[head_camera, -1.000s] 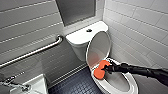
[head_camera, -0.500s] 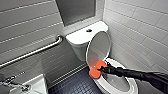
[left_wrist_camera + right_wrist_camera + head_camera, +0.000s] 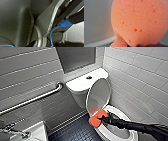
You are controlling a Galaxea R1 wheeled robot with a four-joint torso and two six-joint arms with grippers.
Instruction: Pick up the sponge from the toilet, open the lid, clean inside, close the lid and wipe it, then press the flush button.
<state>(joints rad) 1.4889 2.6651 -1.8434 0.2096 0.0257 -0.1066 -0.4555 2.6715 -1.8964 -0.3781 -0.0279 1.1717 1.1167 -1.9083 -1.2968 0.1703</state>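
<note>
Right now, this is what we see:

- We see the right claw (image 3: 104, 119) at the tip of a black-sleeved arm (image 3: 140, 127) that comes in low from the right. It is pinching the sponge (image 3: 97, 118).
- We find the sponge bright orange, soft and squeezed into two rounded lobes. It hangs over the back left part of the toilet (image 3: 117, 135) rim, just below the edge of the raised lid (image 3: 98, 95).
- Close up in the right wrist view, the sponge (image 3: 137, 21) is pale orange and pitted with small pores. A smooth white toilet surface (image 3: 96, 21) lies right behind it, though we cannot tell which part.
- We note that the arm lies across the bowl and hides part of the seat.
- The lid stands upright against the tank (image 3: 80, 84), between the sponge and the tank.
- On the tank top sits the flush button (image 3: 89, 77), small, dark and round, well apart from the sponge.
- Farther out, we see a metal grab bar (image 3: 32, 99) on the grey tiled wall, and a dark tiled floor (image 3: 75, 133) beside the bowl.
- A white sink (image 3: 37, 133) with a tap (image 3: 12, 129) sits at the lower left.
</note>
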